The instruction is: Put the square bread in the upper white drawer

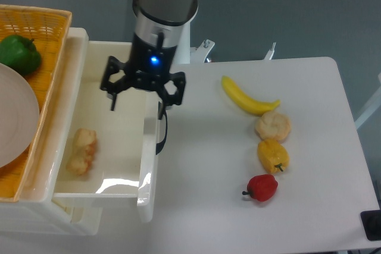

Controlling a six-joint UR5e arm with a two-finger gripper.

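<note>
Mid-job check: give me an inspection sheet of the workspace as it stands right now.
Surface: white table, bare in front.
Job's things: square bread lies inside the upper white drawer, near its left wall; drawer pulled open.
Clutter: banana, round bun, yellow pepper and red pepper in a line on the right side; green pepper and plate in the orange basket.
Grippers: gripper open, empty, above the drawer's right side.
Handle: black curved handle on the drawer's front.
Surroundings: grey floor; lower white drawer under the upper one.
</note>
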